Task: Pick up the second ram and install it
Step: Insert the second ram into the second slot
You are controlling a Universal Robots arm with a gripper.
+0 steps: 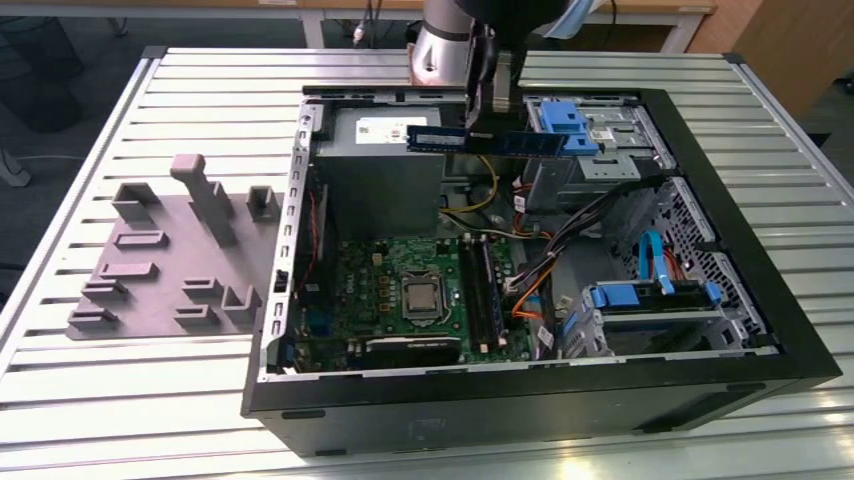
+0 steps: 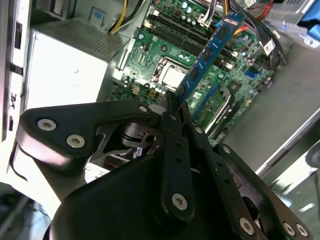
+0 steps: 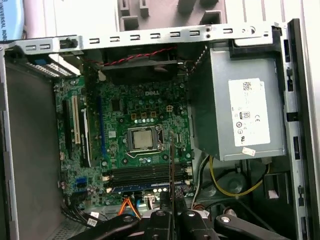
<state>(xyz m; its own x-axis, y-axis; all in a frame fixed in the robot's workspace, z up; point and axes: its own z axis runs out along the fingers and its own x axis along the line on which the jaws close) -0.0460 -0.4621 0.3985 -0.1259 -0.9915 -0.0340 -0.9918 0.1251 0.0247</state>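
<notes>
Currently the hand [image 2: 173, 111] is closed on the second ram [image 2: 210, 55], its two black fingers [image 2: 169, 125] pinching the flat faces of the stick. In the second wrist view the stick projects forward from between the fingers, blue-green board on edge with its row of black chips showing. In the first wrist view it appears edge-on as a thin dark line [image 3: 172, 160] rising from the hand [image 3: 171, 214]. Below the stick, and apart from it, lies the motherboard [image 3: 135, 110] with the processor socket [image 3: 142, 138] and the long memory slots [image 3: 145, 175]. Beside the board stands the grey power supply [image 3: 240, 115]. In the exterior view the hand [image 1: 487, 105] holds the second ram [image 1: 514, 141] level above the far end of the open computer case [image 1: 534, 400], between the power supply [image 1: 380, 150] and a blue-tabbed drive cage [image 1: 587, 130]. The case rests on the slatted table [image 1: 200, 90]. A grey fixture block [image 1: 174, 260] lies on the table toward the exterior view's left.
</notes>
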